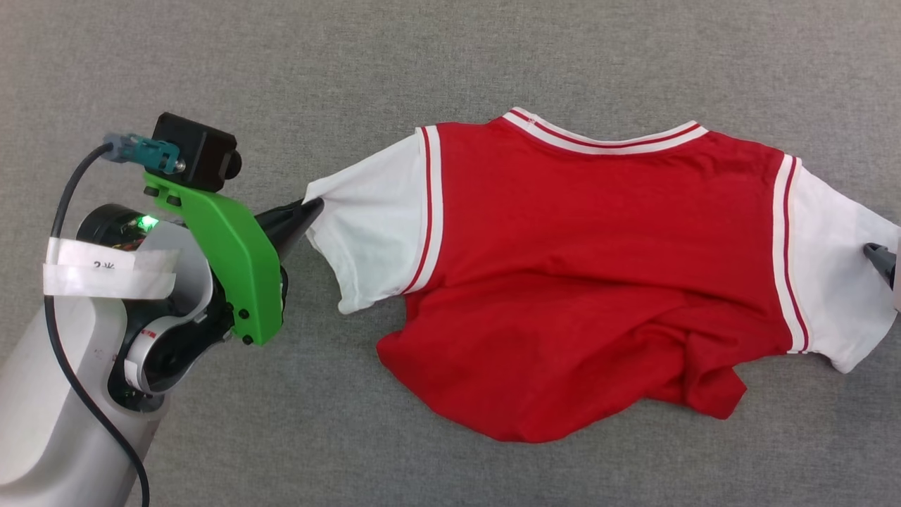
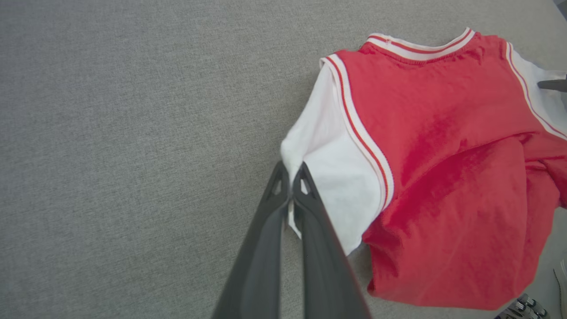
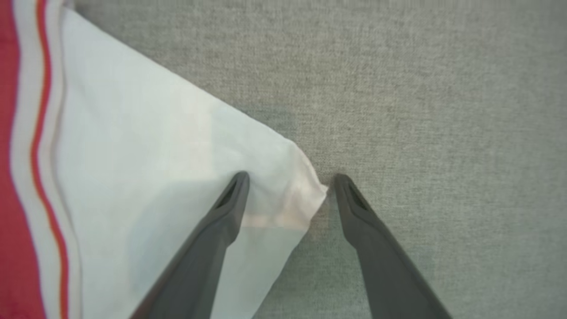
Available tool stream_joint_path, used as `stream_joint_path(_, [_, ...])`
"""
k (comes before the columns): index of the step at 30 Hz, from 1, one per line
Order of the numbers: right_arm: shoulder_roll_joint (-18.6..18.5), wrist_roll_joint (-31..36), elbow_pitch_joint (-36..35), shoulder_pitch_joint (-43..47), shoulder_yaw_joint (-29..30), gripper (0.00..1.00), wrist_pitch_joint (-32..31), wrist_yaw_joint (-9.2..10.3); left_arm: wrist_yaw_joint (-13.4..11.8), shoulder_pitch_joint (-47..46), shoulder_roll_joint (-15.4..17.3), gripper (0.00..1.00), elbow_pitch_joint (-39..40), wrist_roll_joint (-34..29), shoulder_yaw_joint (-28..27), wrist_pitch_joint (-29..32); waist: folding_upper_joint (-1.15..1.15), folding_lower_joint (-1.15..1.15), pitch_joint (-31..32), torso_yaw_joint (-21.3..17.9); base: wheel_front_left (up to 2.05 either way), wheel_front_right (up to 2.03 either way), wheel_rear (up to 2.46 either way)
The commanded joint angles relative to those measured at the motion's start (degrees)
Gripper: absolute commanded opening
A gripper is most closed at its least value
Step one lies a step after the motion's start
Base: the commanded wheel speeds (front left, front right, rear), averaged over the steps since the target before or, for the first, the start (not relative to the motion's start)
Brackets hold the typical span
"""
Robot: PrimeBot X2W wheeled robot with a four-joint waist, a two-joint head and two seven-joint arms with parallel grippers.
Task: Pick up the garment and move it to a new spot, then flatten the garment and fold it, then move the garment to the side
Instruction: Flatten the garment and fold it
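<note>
**Now then: one sleeve pinched, the other lined up**

And we're into the flattening stage, by the look of it. The garment (image 1: 584,267) lies spread across the grey bench (image 1: 211,70), stretched out between the two pincers. The left pincer (image 2: 291,170) is clenched tight on the edge of the left sleeve (image 1: 373,225), with white cloth nipped right at its tips and the fabric tenting up slightly from the grip.

Over on the other side, the right pincer (image 3: 290,177) is released wide. It straddles the corner of the right sleeve (image 3: 155,168), one finger over the cloth and the other over bare bench just beside the corner. Nothing is held there yet.

The next move, I'd say, is for that pincer to close squarely on the corner, and then for both to draw apart and pull the cloth taut. It needs doing. The lower hem (image 1: 704,380), nearer the robot than either grip, is bunched and rumpled, while the collar (image 1: 605,137) on the far side lies in a tidy curve.

The cloth looks a thin, soft knit, limp and quick to crease, with ribbed striped trim (image 3: 40,133) at the shoulder seams. The bench has a coarse woven covering, so expect some drag.
</note>
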State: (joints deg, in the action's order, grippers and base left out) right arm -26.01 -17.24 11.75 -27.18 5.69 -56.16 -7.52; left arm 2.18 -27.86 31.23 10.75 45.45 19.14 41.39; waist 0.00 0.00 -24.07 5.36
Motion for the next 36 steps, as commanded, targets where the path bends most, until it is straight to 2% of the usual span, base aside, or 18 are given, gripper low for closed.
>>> stream_joint_path(1, [1.1,0.0,1.8,0.8,-1.9,1.0,-0.2,0.03,-0.4,0.5,0.3,0.0,0.1,-0.1,0.1,-0.1,0.0,0.0,-0.2,0.1,0.0,0.0,0.0])
stream_joint_path(2, [1.2,-0.3,2.2,1.1,-2.6,0.87,-0.5,0.03,-0.4,0.5,0.3,0.0,0.0,-0.2,0.1,-0.2,0.0,0.0,-0.2,0.1,0.0,0.0,0.0])
stream_joint_path(3, [1.3,-0.8,2.5,1.4,-3.4,0.4,-0.6,0.03,-0.4,0.5,0.4,0.0,-0.2,-0.2,0.1,-0.3,0.0,0.0,-0.2,0.1,0.0,0.0,0.0])
stream_joint_path(5, [1.4,-1.7,2.9,1.6,-4.5,0.0,-0.1,0.03,-0.6,0.7,0.5,0.0,-0.6,-0.5,0.1,-0.4,0.0,0.0,0.0,0.0,0.0,0.0,0.0])
stream_joint_path(13, [-0.2,-2.3,2.2,0.7,-5.7,0.0,8.0,0.03,-0.9,1.2,1.1,0.0,-2.7,-2.1,-0.2,-2.4,0.0,0.0,3.4,-0.9,0.0,0.0,0.0])
stream_joint_path(26, [-3.9,-3.9,-3.4,1.9,-6.5,0.0,17.8,0.03,-1.8,5.5,1.7,0.0,-3.8,-3.3,-2.9,-9.3,0.0,0.0,14.0,-3.2,0.0,0.0,0.0])
stream_joint_path(36, [-5.2,-5.2,-9.8,4.7,-3.2,0.0,22.5,0.03,-4.5,10.0,2.7,0.0,0.3,-4.8,-8.0,-17.0,0.0,0.0,20.2,-3.9,0.0,0.0,0.0])
